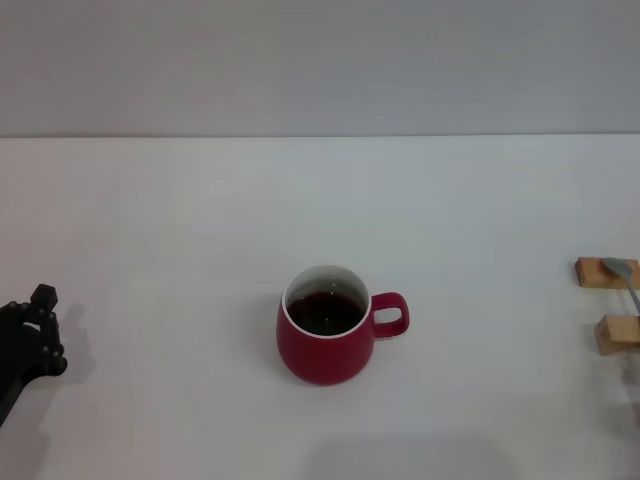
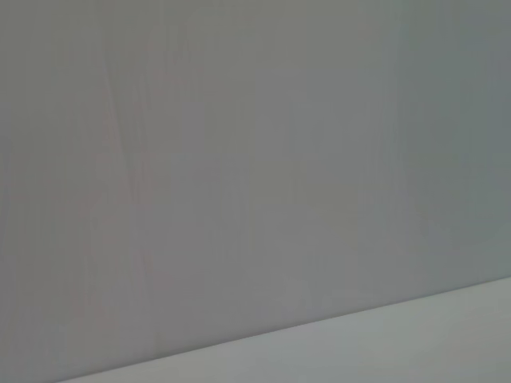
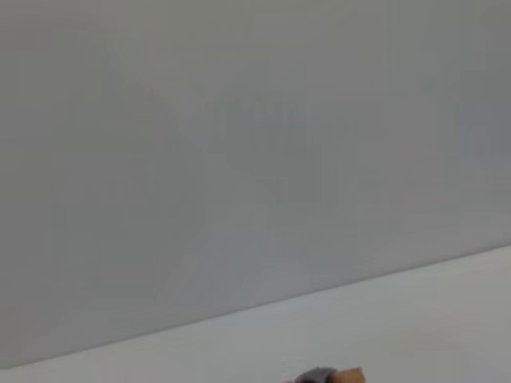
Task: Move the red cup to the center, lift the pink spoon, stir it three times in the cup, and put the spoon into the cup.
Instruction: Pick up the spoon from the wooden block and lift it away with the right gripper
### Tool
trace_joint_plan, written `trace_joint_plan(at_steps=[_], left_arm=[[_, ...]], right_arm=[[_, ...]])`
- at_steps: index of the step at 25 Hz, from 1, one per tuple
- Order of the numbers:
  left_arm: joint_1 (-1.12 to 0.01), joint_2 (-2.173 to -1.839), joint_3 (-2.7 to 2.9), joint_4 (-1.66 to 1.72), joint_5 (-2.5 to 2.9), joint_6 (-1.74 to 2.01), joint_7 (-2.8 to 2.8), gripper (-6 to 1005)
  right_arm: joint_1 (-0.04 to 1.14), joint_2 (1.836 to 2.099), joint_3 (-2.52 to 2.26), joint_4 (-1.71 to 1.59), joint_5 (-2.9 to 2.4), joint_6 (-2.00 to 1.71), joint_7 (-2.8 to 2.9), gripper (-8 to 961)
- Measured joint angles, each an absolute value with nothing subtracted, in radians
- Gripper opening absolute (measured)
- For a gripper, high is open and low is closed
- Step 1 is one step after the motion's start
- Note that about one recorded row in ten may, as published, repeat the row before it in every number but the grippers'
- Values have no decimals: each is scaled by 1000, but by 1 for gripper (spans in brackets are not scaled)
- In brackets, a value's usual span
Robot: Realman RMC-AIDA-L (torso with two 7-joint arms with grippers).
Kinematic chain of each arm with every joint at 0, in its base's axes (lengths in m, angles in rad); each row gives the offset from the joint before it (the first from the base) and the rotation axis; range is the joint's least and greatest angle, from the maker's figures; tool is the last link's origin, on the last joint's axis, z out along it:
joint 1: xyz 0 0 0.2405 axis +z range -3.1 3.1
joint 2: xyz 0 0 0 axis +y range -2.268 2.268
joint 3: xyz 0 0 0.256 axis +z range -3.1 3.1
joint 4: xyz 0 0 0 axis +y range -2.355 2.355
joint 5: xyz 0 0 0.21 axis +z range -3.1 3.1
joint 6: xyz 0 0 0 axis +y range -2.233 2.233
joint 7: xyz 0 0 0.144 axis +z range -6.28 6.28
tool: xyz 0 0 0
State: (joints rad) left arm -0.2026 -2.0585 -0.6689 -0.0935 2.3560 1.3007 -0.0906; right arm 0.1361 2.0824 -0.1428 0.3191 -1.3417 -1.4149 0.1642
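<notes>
The red cup (image 1: 326,340) stands upright near the middle of the white table (image 1: 180,260), its handle (image 1: 391,314) pointing right, with dark liquid inside. The pink spoon (image 1: 620,272) lies at the far right edge across two tan wooden blocks. Only its grey bowl and a short piece of the stem show, and the pink handle is out of view. The spoon's bowl (image 3: 315,376) also shows at the bottom edge of the right wrist view. My left gripper (image 1: 32,330) sits low at the far left, well away from the cup. My right gripper is out of view.
Two small tan wooden blocks (image 1: 596,272) (image 1: 617,333) sit at the right edge under the spoon. One block (image 3: 350,373) shows in the right wrist view. A grey wall (image 1: 320,60) stands behind the table. The left wrist view shows only wall and table.
</notes>
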Motion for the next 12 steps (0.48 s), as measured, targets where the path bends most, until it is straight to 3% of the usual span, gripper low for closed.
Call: trace_joint_plan(at_steps=[12], left_arm=[[-207, -2059, -669, -94, 2356, 1301, -91, -2]], right_arm=[[147, 2084, -150, 320, -1348, -1396, 160, 710]])
